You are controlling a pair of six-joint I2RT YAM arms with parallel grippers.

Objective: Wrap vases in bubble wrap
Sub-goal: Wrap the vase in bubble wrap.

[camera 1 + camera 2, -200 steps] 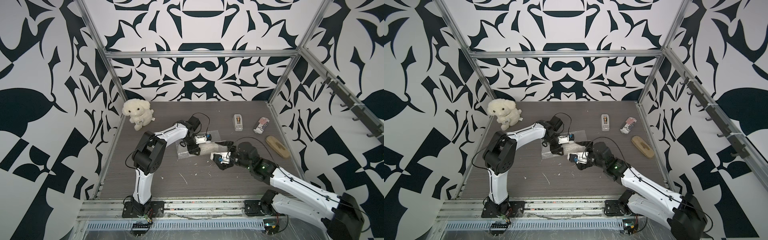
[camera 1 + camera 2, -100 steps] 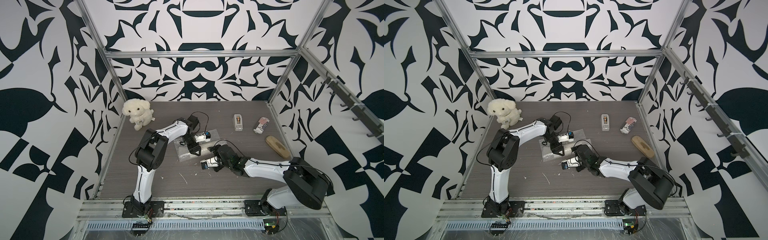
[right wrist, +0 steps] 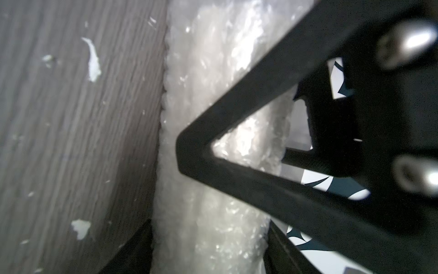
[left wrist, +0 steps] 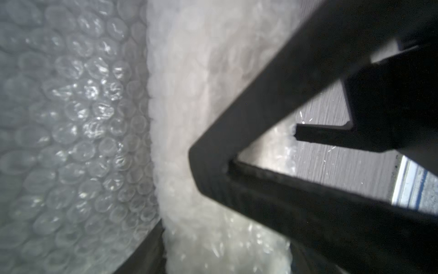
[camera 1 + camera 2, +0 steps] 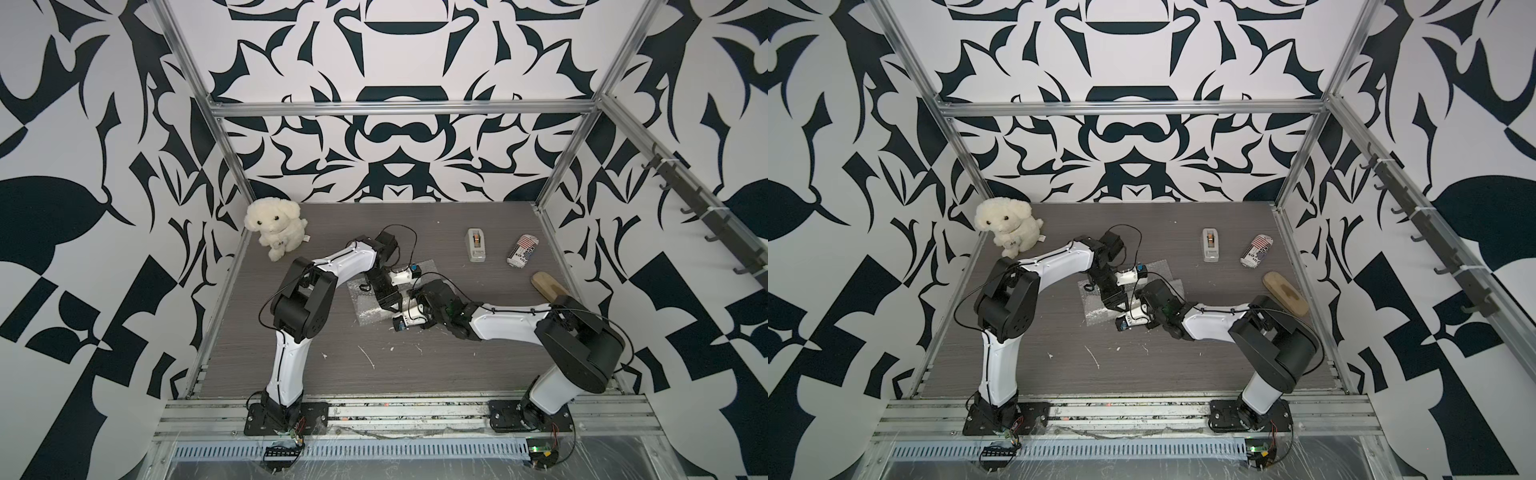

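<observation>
The bubble wrap (image 5: pixel 365 309) (image 5: pixel 1096 309) lies mid-table, partly flat and partly rolled into a whitish bundle (image 4: pixel 201 83) (image 3: pixel 213 71). The vase is hidden; only wrap shows where the bundle is. My left gripper (image 5: pixel 390 304) (image 5: pixel 1116 304) comes down on the bundle from the far side. In the left wrist view the left gripper (image 4: pixel 225 256) is shut on the rolled wrap, which fills the gap between its fingers. My right gripper (image 5: pixel 409 311) (image 5: pixel 1136 311) meets the bundle from the right. In the right wrist view the right gripper (image 3: pixel 208 249) has wrap touching both fingers.
A cream plush dog (image 5: pixel 274 226) sits at the far left. A grey tape dispenser (image 5: pixel 476 245), a printed can (image 5: pixel 523 249) and a wooden brush (image 5: pixel 548 286) lie at the far right. White scraps (image 5: pixel 368 357) dot the near table.
The right arm has folded down low and its gripper has moved left onto the rolled wrap, its jaws narrowing around it. The left gripper has stayed on the bundle.
</observation>
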